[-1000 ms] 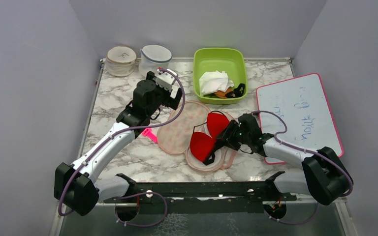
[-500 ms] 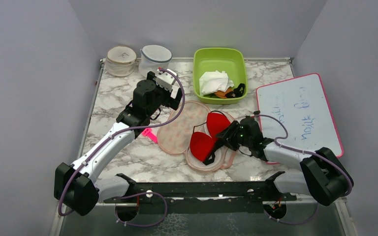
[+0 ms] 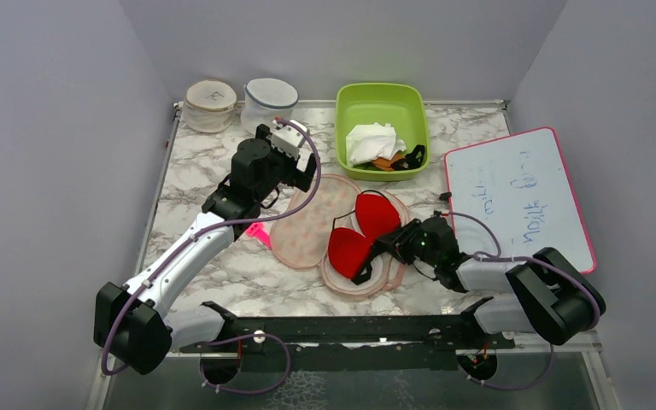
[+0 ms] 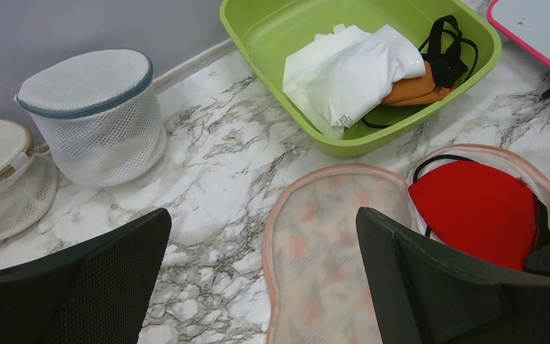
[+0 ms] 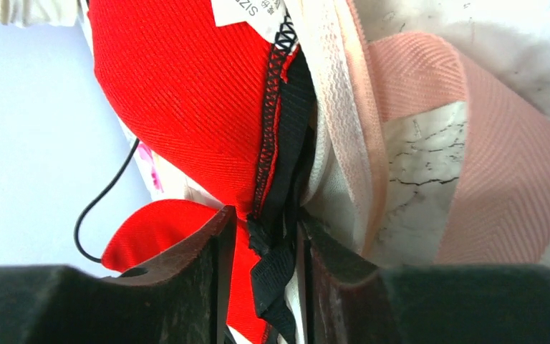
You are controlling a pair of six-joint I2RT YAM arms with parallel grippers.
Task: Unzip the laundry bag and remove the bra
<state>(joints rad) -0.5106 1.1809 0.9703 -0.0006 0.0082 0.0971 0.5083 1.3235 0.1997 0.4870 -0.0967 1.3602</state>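
Right gripper, closing on the black-trimmed edge of the red bra, has sunk lower this past second, barely shifting the cups. The bra lies just ahead of it, inside the unzipped peach laundry bag, so removal remains. Left gripper hovers spread open.

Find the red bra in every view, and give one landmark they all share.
Top external: the bra lies at the centre, in the open laundry bag.
Left wrist: lower right.
Right wrist: it fills the upper centre.
Shared landmark: the laundry bag's pink edging.
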